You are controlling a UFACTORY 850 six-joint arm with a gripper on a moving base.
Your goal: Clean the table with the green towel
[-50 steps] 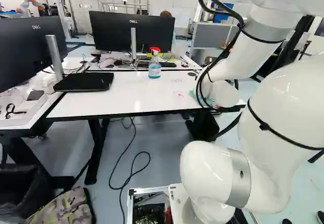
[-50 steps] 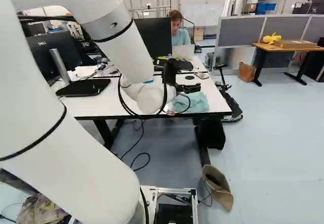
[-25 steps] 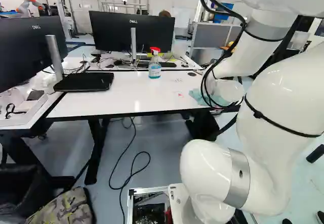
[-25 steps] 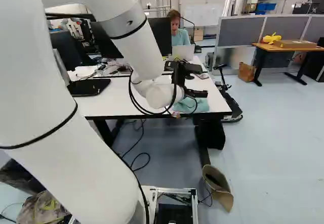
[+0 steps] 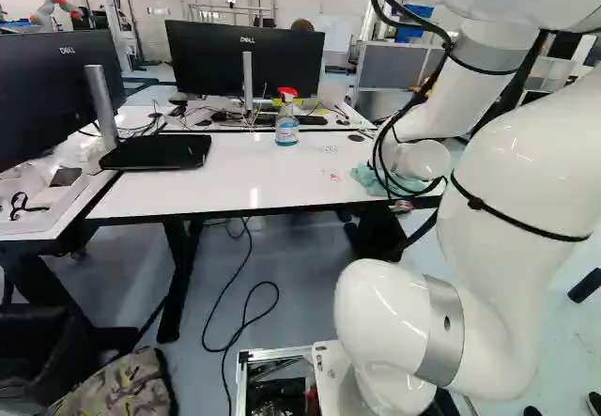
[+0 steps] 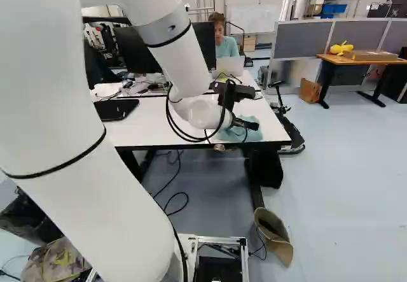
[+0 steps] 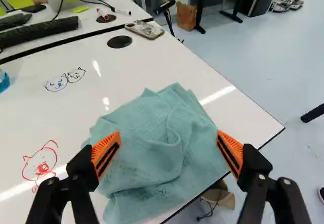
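Gripper (image 7: 168, 150) spread wide, white arm bent.

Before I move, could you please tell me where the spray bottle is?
The spray bottle stands near the far edge of the white table, just right of the middle monitor's stand in the left base view.

The green towel (image 7: 152, 153) lies crumpled, with loose folds, at the edge of the surface (image 7: 76, 128), near a corner. The surface is glossy white, marked in red, blue and black.
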